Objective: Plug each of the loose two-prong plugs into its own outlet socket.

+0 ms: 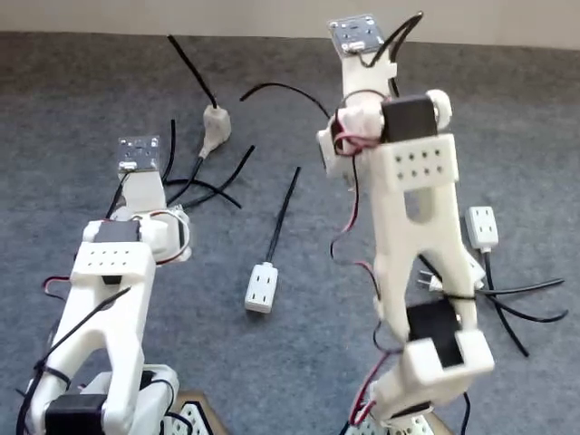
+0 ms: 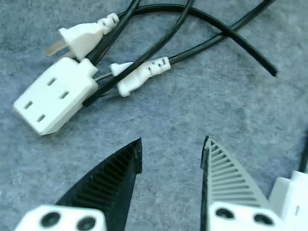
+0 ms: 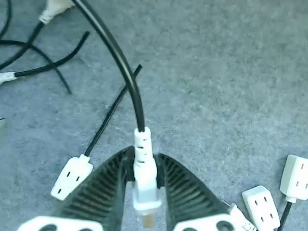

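Between the ribbed black fingers [image 3: 106, 192] of the right gripper [image 3: 144, 156], a white two-prong plug [image 3: 144, 180] on a thick black cord [image 3: 126, 72] is clamped by its body. Its brass prongs point back toward the wrist, so I judge the grip awkward for plugging. The plug probably wants turning, or setting down and retaking, until the prongs lead.

Just beyond lies a small white outlet socket [image 3: 72, 176], slots up, likely the nearest target. It is light and loose on the grey carpet [image 3: 216, 96], so the push should go straight along the slots, perhaps with the other arm bracing it. A pair of white sockets [image 3: 260, 207] lies off to one side.

Beneath the left gripper [image 2: 172, 142], whose black and pale fingers [image 2: 113, 180] stand apart around nothing, lies a white outlet block [image 2: 55, 94]. A loose white plug [image 2: 84, 36] rests beside its end, and a slimmer white plug [image 2: 139, 74] aims its prongs at its side. Farther off on the carpet rests another white plug [image 1: 216, 127].

The held plug's prong tips are cut off at the picture's edge. Whether the slimmer white plug touches the block is hard to tell, and the crossing cords hide which lead belongs to which.
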### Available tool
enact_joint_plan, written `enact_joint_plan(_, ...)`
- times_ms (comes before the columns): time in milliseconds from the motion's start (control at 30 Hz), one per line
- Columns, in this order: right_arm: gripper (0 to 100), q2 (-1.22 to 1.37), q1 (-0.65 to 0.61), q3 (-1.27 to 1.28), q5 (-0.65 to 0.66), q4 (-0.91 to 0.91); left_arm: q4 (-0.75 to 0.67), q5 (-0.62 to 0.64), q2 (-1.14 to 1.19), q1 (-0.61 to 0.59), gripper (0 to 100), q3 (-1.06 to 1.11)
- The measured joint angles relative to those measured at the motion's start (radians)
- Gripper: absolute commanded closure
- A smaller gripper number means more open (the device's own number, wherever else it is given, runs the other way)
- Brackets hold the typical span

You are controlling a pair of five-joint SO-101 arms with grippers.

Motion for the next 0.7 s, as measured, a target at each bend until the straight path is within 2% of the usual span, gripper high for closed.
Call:
enact_joint_plan(300,99.2,-0.069,-0.021,0.061,0.0,-0.199,-0.049,-0.002,0.0,0.152,79,-0.006)
enact_joint_plan(567,99.2,-0.153,-0.141,0.071,0.0,-0.334,-0.055,-0.002,-0.003,0.269,79,-0.048)
enact_joint_plan(700,99.2,-0.256,-0.166,0.173,0.0,-0.42,-0.084,-0.002,-0.081,0.313,79,-0.032)
